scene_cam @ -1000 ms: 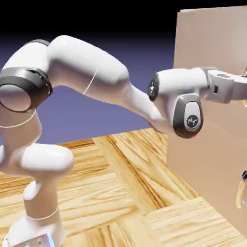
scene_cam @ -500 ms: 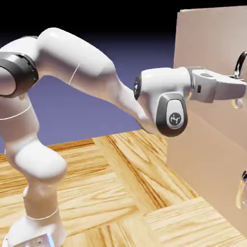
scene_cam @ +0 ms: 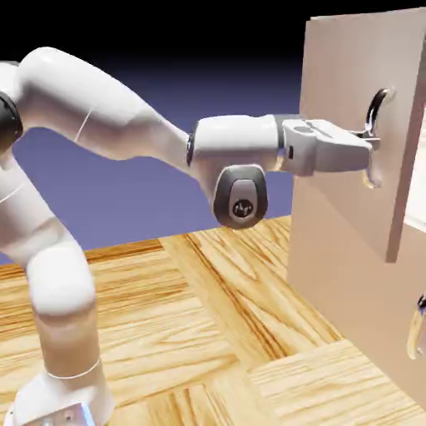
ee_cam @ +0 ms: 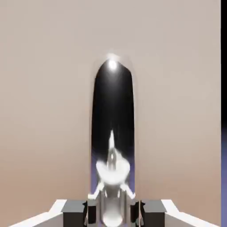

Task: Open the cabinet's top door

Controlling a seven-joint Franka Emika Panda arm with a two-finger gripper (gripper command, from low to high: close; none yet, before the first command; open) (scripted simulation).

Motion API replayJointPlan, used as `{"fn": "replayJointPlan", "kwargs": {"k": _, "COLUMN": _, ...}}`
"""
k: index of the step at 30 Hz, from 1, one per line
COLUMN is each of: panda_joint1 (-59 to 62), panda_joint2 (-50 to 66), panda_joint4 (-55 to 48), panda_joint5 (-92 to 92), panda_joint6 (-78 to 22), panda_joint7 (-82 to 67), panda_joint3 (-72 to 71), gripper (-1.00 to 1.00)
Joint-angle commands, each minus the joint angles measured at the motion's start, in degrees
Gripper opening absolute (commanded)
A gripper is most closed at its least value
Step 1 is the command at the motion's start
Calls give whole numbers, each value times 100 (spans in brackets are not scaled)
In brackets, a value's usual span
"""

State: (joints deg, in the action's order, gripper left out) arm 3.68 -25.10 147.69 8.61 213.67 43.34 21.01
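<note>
Cabinet (scene_cam: 349,250) fills the right side of my exterior view, a tall pale beige box standing on the wooden table (scene_cam: 208,333), and its top door (scene_cam: 354,108) stands swung partway out from the body, its thick edge turned toward the camera and a strip of white interior visible behind it. I see the arm rising from the lower left, folding at a high elbow and stretching nearly level to the right, the wrist straight and the hand pointing flat at the door's face. My gripper (scene_cam: 366,143) is clamped on the top door's handle (scene_cam: 376,112), a curved silvery loop; the grip sits around the middle of that loop. From the hand view, the shiny bar (ee_cam: 113,133) runs straight up the middle, pinched at the bottom of the view between the two grey fingertips (ee_cam: 76,212), with plain beige panel behind. The lower door's handle (scene_cam: 415,326) hangs near the right edge, untouched.
</note>
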Motion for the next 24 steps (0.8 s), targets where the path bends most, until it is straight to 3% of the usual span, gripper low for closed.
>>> {"fn": "replayJointPlan", "kwargs": {"k": 1, "panda_joint1": 208, "panda_joint2": 2, "panda_joint4": 18, "panda_joint5": 65, "panda_joint6": 15, "panda_joint7": 103, "panda_joint3": -165, "gripper": -100}}
{"fn": "replayJointPlan", "kwargs": {"k": 7, "panda_joint1": 1454, "panda_joint2": 7, "panda_joint4": 99, "panda_joint5": 684, "panda_joint6": 68, "panda_joint7": 999, "panda_joint3": -1068, "gripper": -100}}
{"fn": "replayJointPlan", "kwargs": {"k": 13, "panda_joint1": 2563, "panda_joint2": -738, "panda_joint4": 729, "panda_joint5": 47, "panda_joint6": -69, "panda_joint7": 980, "panda_joint3": -2252, "gripper": -100}}
{"fn": "replayJointPlan", "kwargs": {"k": 24, "panda_joint1": 4838, "panda_joint2": -1174, "panda_joint4": 723, "panda_joint5": 2030, "panda_joint6": 115, "panda_joint7": 3499, "panda_joint3": -3532, "gripper": -100}}
